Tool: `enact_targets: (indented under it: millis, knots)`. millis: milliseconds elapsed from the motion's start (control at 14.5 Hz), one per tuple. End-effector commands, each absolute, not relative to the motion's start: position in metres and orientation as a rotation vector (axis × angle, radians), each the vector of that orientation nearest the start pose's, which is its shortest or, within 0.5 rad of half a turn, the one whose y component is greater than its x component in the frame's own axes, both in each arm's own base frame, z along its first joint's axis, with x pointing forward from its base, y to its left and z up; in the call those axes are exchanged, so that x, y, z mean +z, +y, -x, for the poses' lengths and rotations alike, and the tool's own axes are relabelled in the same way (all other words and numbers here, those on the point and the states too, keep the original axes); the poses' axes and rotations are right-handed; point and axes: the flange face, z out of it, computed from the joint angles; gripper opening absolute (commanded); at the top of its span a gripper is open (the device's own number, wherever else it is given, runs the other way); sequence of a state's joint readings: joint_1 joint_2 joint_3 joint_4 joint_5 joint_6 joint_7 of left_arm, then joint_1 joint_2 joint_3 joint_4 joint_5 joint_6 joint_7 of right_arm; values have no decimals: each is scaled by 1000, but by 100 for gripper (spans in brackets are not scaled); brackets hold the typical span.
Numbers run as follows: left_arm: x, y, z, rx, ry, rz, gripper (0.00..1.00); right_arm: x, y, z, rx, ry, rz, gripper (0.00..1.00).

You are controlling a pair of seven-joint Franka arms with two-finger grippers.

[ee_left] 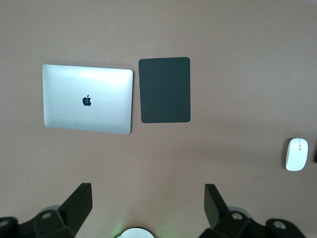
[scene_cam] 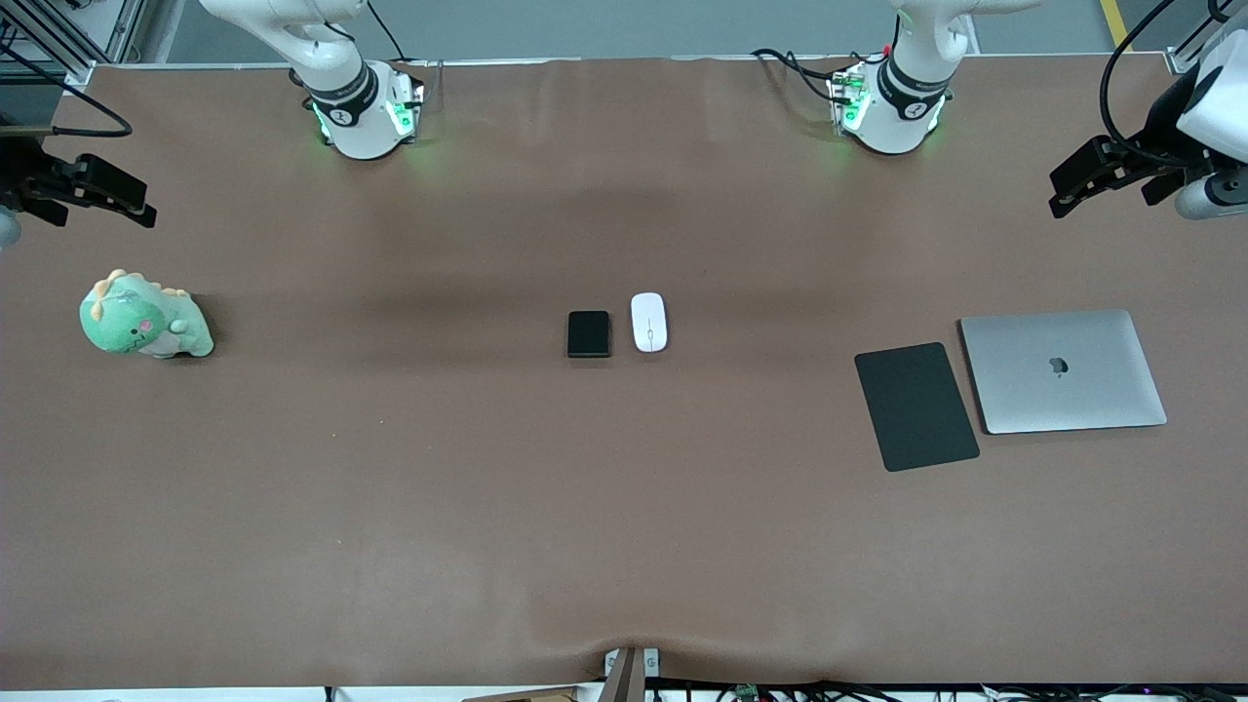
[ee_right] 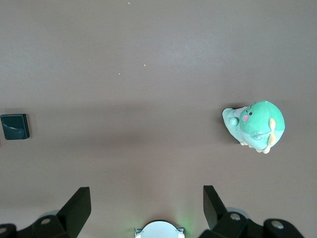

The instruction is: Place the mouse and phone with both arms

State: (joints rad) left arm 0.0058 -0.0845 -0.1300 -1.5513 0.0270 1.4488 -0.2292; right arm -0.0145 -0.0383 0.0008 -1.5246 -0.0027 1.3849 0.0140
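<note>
The white oval mouse (scene_cam: 648, 322) and the small black phone (scene_cam: 589, 333) lie side by side at the table's middle, the phone toward the right arm's end. The mouse also shows in the left wrist view (ee_left: 296, 154), and the phone in the right wrist view (ee_right: 15, 126). My left gripper (scene_cam: 1061, 195) hangs high over the left arm's end of the table, open and empty (ee_left: 148, 203). My right gripper (scene_cam: 136, 207) hangs high over the right arm's end, open and empty (ee_right: 147, 203). Both are well away from the mouse and phone.
A closed silver laptop (scene_cam: 1063, 370) and a flat black mouse pad (scene_cam: 916, 406) beside it lie toward the left arm's end. A green plush dinosaur (scene_cam: 144, 319) sits toward the right arm's end. The brown table (scene_cam: 624, 507) is bare nearer the front camera.
</note>
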Motion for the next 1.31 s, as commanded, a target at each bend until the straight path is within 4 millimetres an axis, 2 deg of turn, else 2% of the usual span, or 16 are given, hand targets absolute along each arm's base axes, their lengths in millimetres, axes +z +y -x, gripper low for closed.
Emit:
enact_targets:
  millis: [0, 138, 345, 483, 552, 690, 897, 1034, 1103, 1241]
  knots:
    - [673, -62, -510, 33, -146, 3113, 100, 654, -11, -520, 153, 42, 3122, 100]
    - [672, -64, -511, 33, -147, 3110, 100, 649, -11, -523, 167, 42, 3121, 100]
    - [651, -74, -529, 87, -137, 3104, 100, 647, -12, -525, 170, 47, 3121, 100]
    - [634, -107, -540, 124, -77, 3104, 100, 644, -12, -526, 179, 45, 3121, 100]
    - [615, -121, -547, 163, -94, 3099, 100, 644, -12, -527, 177, 45, 3120, 100]
    - [578, -174, -556, 218, -90, 3082, 100, 643, -10, -528, 177, 40, 3122, 100]
    - [526, -265, -560, 189, -158, 3080, 100, 643, -8, -528, 180, 33, 3122, 100]
    - [482, -341, -545, 174, -164, 3081, 100, 630, -6, -536, 218, 26, 3119, 100]
    - [459, -371, -537, 171, -169, 3072, 100, 628, -4, -537, 220, 19, 3119, 100]
    - [411, -406, -538, 131, -228, 3069, 100, 625, -1, -539, 230, 10, 3119, 100]
